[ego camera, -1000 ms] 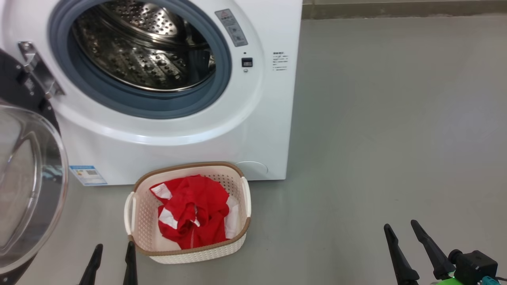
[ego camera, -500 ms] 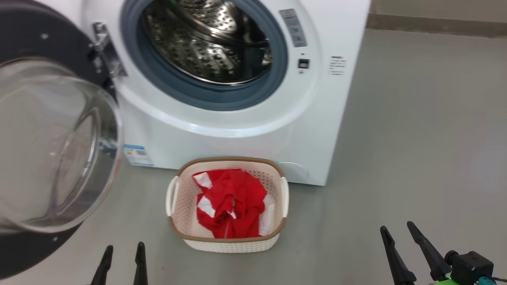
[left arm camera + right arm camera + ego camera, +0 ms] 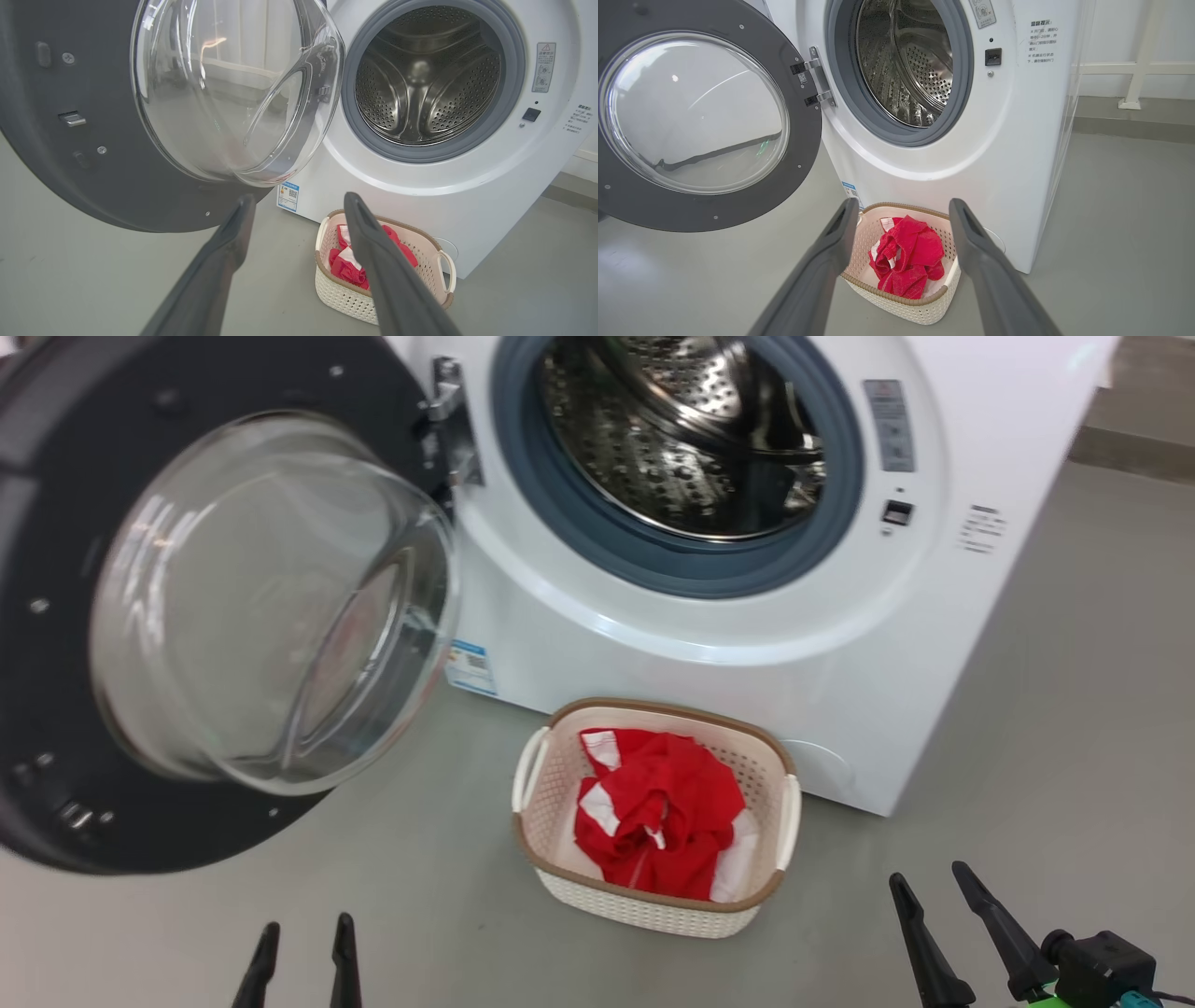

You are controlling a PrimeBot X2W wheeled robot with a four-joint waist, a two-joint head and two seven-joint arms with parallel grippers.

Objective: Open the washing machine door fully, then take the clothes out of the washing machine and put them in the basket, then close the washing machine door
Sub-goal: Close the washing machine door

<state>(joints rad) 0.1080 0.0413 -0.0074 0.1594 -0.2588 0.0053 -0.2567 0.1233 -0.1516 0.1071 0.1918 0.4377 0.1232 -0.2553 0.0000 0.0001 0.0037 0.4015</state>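
Observation:
The washing machine (image 3: 747, 635) stands with its steel drum (image 3: 691, 439) bare of clothes. Its door (image 3: 56, 709) hangs wide open at the left, glass bowl (image 3: 271, 607) bulging toward me; it also appears as the door (image 3: 93, 177) and the door (image 3: 710, 214) in the wrist views. Red and white clothes (image 3: 658, 812) lie bunched in the cream basket (image 3: 653, 910) on the floor before the machine. My left gripper (image 3: 303, 938) is open and empty at the lower left, below the door. My right gripper (image 3: 929, 887) is open and empty at the lower right, apart from the basket.
Grey floor (image 3: 1074, 709) spreads to the right of the machine and in front of the basket. A wall base and a white rail (image 3: 1139, 70) run behind the machine on the right. A blue label (image 3: 470, 665) sits low on the machine front.
The head camera has swung left, so machine, basket and door sit further right in view and more of the door shows. Both grippers have moved too, open.

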